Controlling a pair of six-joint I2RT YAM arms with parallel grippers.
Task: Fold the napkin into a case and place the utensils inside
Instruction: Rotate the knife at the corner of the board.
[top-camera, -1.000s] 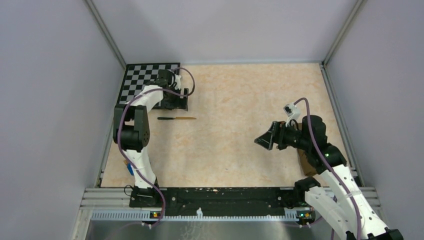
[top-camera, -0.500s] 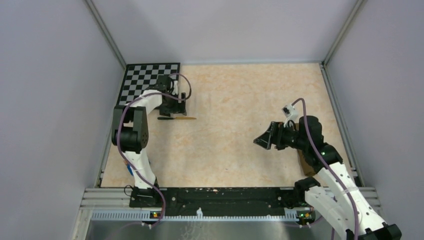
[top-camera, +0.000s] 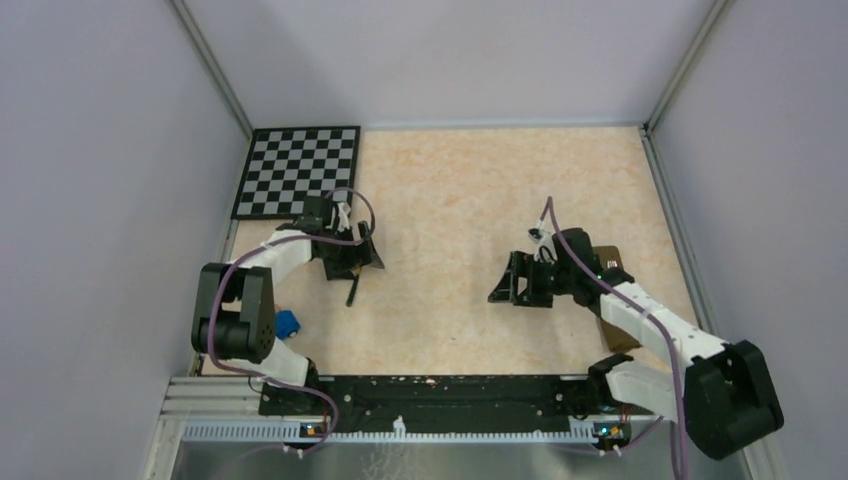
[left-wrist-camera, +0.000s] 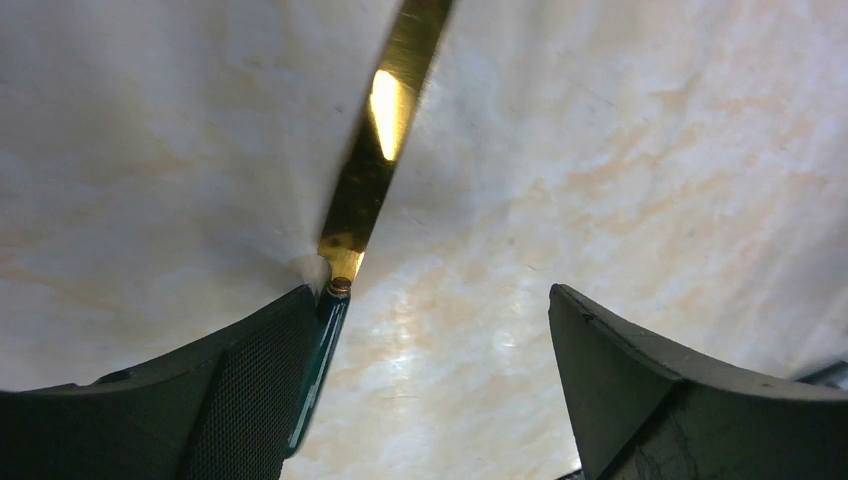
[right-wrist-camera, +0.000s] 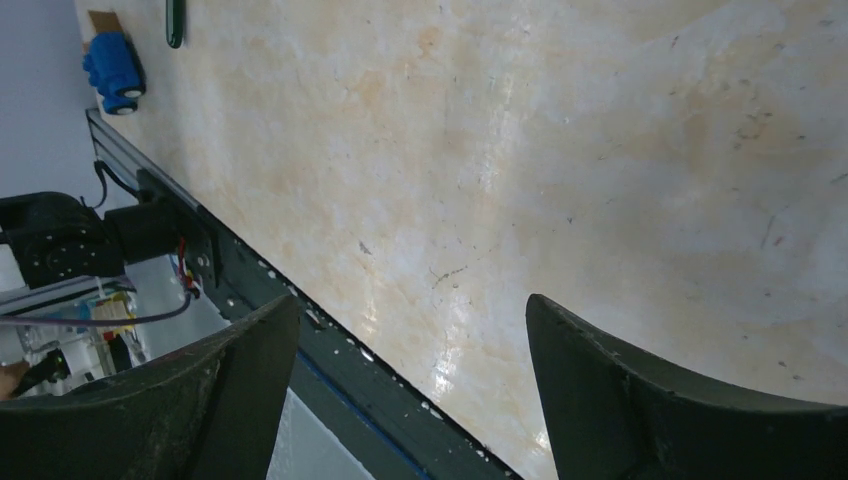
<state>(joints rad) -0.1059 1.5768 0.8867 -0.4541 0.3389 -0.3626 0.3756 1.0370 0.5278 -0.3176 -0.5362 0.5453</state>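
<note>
A knife with a gold blade (left-wrist-camera: 385, 130) and a dark handle (left-wrist-camera: 318, 370) lies on the table. My left gripper (left-wrist-camera: 430, 295) is open and straddles it, the handle resting against the inner face of the left finger. From above, the handle (top-camera: 352, 292) sticks out on the near side of the left gripper (top-camera: 358, 265). My right gripper (top-camera: 503, 280) hangs open and empty over bare table, its fingertips pointing left. The napkin, folded into a narrow dark brown case (top-camera: 612, 253), lies by the right edge, mostly hidden under my right arm.
A black-and-white checkerboard (top-camera: 297, 170) lies in the far left corner. A small blue toy car (top-camera: 288, 322) sits near the left arm's base, also seen in the right wrist view (right-wrist-camera: 113, 72). A black rail (top-camera: 440, 390) runs along the near edge. Grey walls enclose the table.
My left gripper came off the checkerboard toward the near side and now straddles the knife, which turned from lying crosswise to pointing near-far. My right arm swung lower and slightly left.
</note>
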